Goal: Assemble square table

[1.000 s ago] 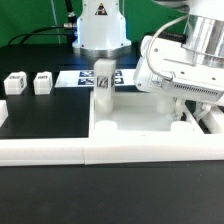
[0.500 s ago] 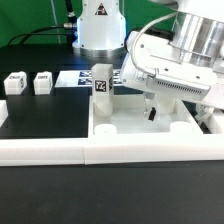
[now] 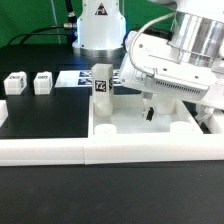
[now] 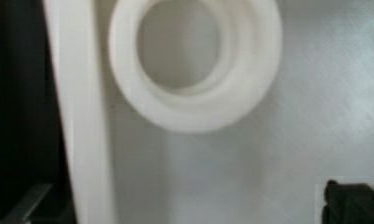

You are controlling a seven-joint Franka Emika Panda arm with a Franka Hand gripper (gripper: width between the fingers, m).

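Report for you: the large white plastic square slab (image 3: 135, 132) lies flat against the long low white border wall (image 3: 40, 150). One short white tagged leg post (image 3: 101, 82) stands upright at the slab's far corner, on the exterior view's left. The gripper (image 4: 193, 203) hangs over the slab, its fingers spread wide and grasping nothing.

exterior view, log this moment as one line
gripper: open, empty, over large white square plastic slab | white tagged leg post: upright at slab corner
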